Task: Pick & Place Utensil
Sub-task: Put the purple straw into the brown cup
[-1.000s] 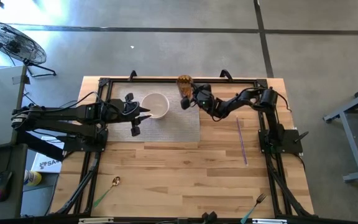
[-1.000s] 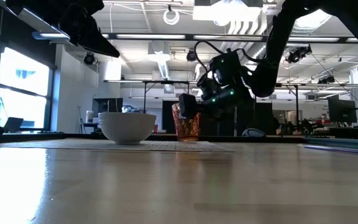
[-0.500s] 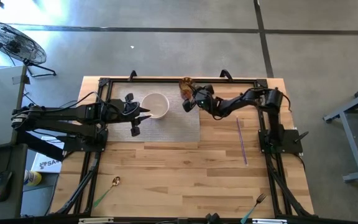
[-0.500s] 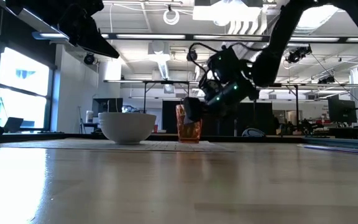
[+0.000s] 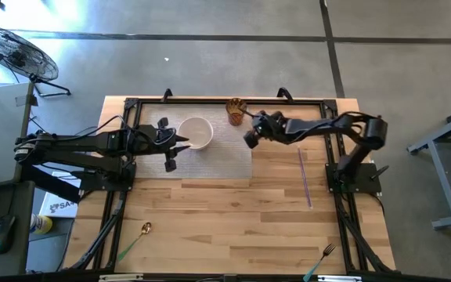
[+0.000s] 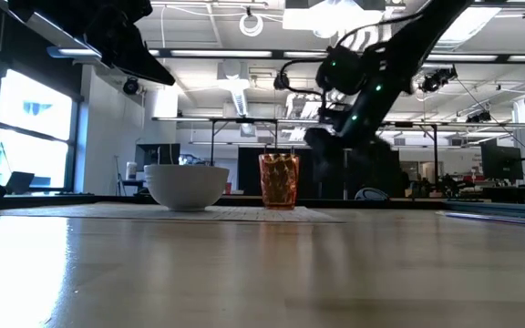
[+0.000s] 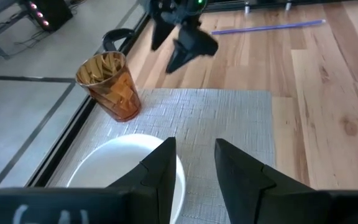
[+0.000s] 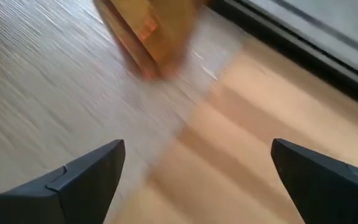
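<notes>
An amber faceted cup (image 5: 235, 110) stands upright on its base at the far right corner of the grey placemat (image 5: 210, 160), beside a white bowl (image 5: 196, 132). My right gripper (image 5: 250, 136) hangs open above the mat's right edge, just near and right of the cup (image 8: 148, 34), touching nothing. My left gripper (image 5: 175, 147) hovers open over the mat next to the bowl (image 7: 114, 168). A spoon with a gold head and green handle (image 5: 142, 232) lies near the table's near left edge. A green-handled fork (image 5: 322, 260) lies at the near right.
A thin purple stick (image 5: 304, 177) lies on the bare wood right of the mat. A black frame (image 5: 210, 101) runs round the work area, close behind the cup. Open wood spreads between the mat and the table's near edge.
My right gripper brought the amber cup a little rightward, set it upright on the mat's far right corner, let go, then drew away toward the right and near side. The cup now stands free. The left arm kept still.
</notes>
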`<action>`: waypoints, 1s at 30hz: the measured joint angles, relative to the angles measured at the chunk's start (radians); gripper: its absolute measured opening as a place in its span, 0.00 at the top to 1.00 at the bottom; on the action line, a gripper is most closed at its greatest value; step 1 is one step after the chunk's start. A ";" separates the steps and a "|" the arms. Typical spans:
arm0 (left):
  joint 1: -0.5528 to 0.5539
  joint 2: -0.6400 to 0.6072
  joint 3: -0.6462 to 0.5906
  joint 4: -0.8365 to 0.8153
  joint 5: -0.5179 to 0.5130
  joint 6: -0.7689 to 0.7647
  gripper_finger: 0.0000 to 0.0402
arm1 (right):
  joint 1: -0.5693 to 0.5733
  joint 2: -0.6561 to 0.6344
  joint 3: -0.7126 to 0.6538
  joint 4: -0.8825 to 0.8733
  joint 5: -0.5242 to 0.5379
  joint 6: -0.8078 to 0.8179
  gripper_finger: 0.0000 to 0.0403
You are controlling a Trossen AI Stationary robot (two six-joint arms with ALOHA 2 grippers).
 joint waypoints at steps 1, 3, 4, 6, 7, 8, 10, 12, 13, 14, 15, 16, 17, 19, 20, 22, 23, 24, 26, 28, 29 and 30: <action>0.000 0.000 0.000 0.001 0.004 -0.001 0.73 | 0.006 -0.022 0.000 -0.070 0.014 0.040 0.02; 0.000 0.000 0.000 0.000 0.010 -0.003 0.73 | 0.014 -0.065 0.000 -0.218 0.009 0.138 0.03; 0.000 0.000 0.000 0.001 0.012 -0.003 0.73 | 0.014 -0.083 0.000 -0.291 -0.005 0.187 0.04; 0.000 0.000 0.000 0.000 0.018 -0.004 0.73 | 0.011 -0.119 0.000 -0.430 -0.048 0.266 0.06; 0.000 0.000 0.000 0.001 0.022 -0.004 0.73 | 0.010 -0.132 0.000 -0.498 -0.068 0.296 0.07; 0.000 0.000 0.000 0.001 0.031 -0.004 0.73 | 0.008 -0.140 0.000 -0.565 -0.085 0.325 0.07; 0.000 0.000 0.000 0.000 0.038 -0.006 0.73 | 0.001 -0.151 -0.003 -0.679 -0.113 0.385 0.09; 0.000 0.000 0.000 0.001 0.048 -0.006 0.73 | -0.003 -0.153 -0.010 -0.752 -0.136 0.436 0.10; 0.000 0.000 0.000 0.001 0.056 -0.006 0.73 | -0.005 -0.154 -0.018 -0.770 -0.144 0.454 0.11; 0.000 0.000 0.000 0.000 0.056 -0.006 0.73 | -0.009 -0.154 -0.032 -0.774 -0.159 0.468 0.11; 0.000 0.000 0.000 0.000 0.056 -0.006 0.73 | -0.013 -0.153 -0.048 -0.773 -0.180 0.472 0.12; 0.000 0.000 0.000 -0.001 0.056 -0.006 0.73 | -0.021 -0.153 -0.066 -0.765 -0.204 0.472 0.12; 0.000 0.000 0.000 -0.003 0.056 -0.006 0.73 | -0.031 -0.153 -0.084 -0.754 -0.223 0.471 0.13; 0.000 0.000 0.000 -0.004 0.056 -0.006 0.73 | -0.063 -0.153 -0.128 -0.722 -0.260 0.470 0.15; 0.000 0.000 0.000 -0.006 0.056 -0.006 0.73 | -0.081 -0.153 -0.152 -0.697 -0.279 0.460 0.17; 0.000 0.000 0.000 -0.007 0.056 -0.006 0.73 | -0.116 -0.157 -0.190 -0.633 -0.331 0.433 0.20; 0.000 0.000 0.000 -0.007 0.056 -0.006 0.73 | -0.133 -0.158 -0.210 -0.608 -0.354 0.422 0.21; 0.000 0.000 0.000 -0.007 0.055 -0.006 0.73 | -0.148 -0.160 -0.225 -0.585 -0.375 0.409 0.23; 0.000 0.000 0.000 -0.007 0.055 -0.006 0.73 | -0.173 -0.161 -0.242 -0.562 -0.404 0.383 0.26; 0.000 0.000 0.000 -0.006 0.055 -0.006 0.73 | -0.187 -0.161 -0.243 -0.563 -0.406 0.369 0.30; 0.000 0.000 0.000 -0.007 0.055 -0.006 0.73 | -0.192 -0.160 -0.240 -0.566 -0.409 0.362 0.32; 0.000 0.000 0.000 -0.007 0.055 -0.006 0.73 | -0.195 -0.158 -0.237 -0.571 -0.411 0.359 0.34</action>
